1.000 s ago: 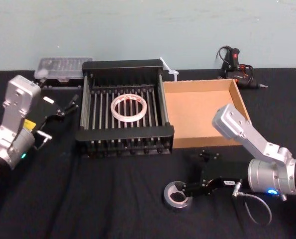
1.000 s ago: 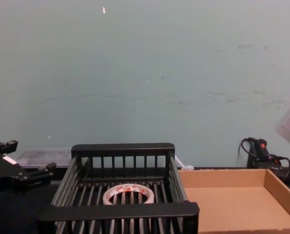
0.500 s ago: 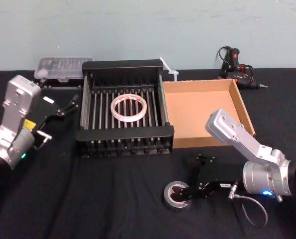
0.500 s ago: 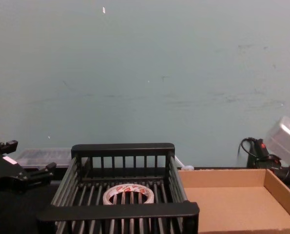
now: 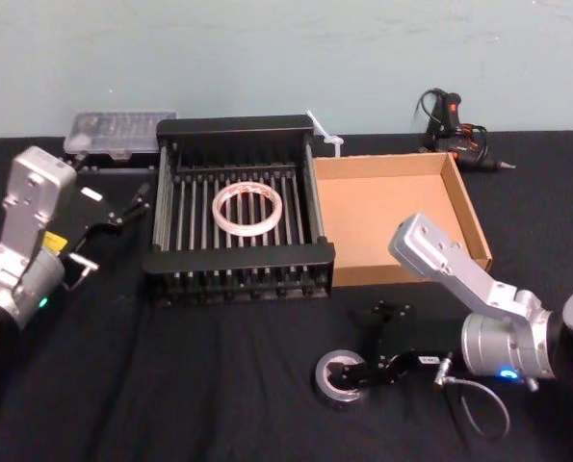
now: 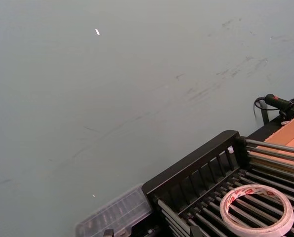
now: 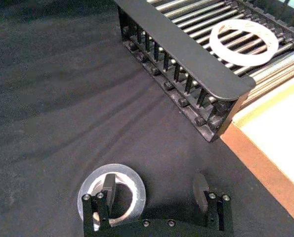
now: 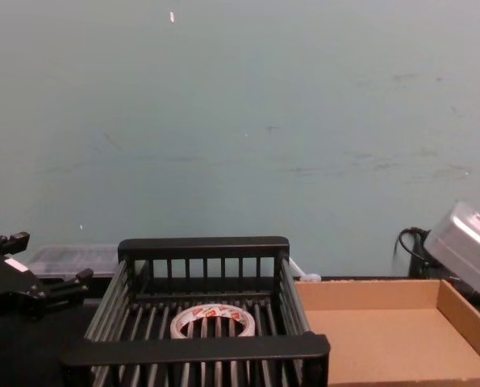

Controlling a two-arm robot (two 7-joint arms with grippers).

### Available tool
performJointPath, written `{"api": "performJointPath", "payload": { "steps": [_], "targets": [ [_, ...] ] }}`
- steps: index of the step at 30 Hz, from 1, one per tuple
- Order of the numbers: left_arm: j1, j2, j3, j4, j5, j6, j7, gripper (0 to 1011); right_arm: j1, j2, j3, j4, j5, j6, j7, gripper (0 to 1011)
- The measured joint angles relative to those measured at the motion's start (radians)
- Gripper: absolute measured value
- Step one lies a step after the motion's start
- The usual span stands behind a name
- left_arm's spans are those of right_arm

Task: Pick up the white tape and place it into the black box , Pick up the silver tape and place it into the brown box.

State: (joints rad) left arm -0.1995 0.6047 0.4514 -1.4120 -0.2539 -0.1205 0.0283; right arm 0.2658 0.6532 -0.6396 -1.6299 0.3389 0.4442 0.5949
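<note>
Edging lower toward the counter [image 5: 219, 385] than a second ago, the right end effector [image 5: 366, 342] is standing wide, one finger dipping into the silver tape's [image 5: 326, 383] hole and the other well outside. That roll is lying flat, hole up, with bare black cloth surrounding it. White tape [image 5: 248, 229] is lying flat inside the black box [image 5: 243, 258], just beside the brown box [image 5: 382, 221]. The left end effector [image 5: 134, 204] is idling, fingers apart, left of the black box.
</note>
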Motion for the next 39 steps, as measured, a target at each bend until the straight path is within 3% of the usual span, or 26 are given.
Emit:
{"api": "performJointPath", "payload": {
  "steps": [34, 39],
  "targets": [
    [0.0, 0.0, 0.0, 0.0, 0.0, 0.0, 0.0, 1001, -0.001, -0.004, -0.001, 0.01, -0.002, 0.011, -0.001, 1002],
    [0.0, 0.0, 0.0, 0.0, 0.0, 0.0, 0.0, 1001, -0.001, -0.004, -0.001, 0.01, -0.001, 0.011, -0.001, 928]
  ]
}}
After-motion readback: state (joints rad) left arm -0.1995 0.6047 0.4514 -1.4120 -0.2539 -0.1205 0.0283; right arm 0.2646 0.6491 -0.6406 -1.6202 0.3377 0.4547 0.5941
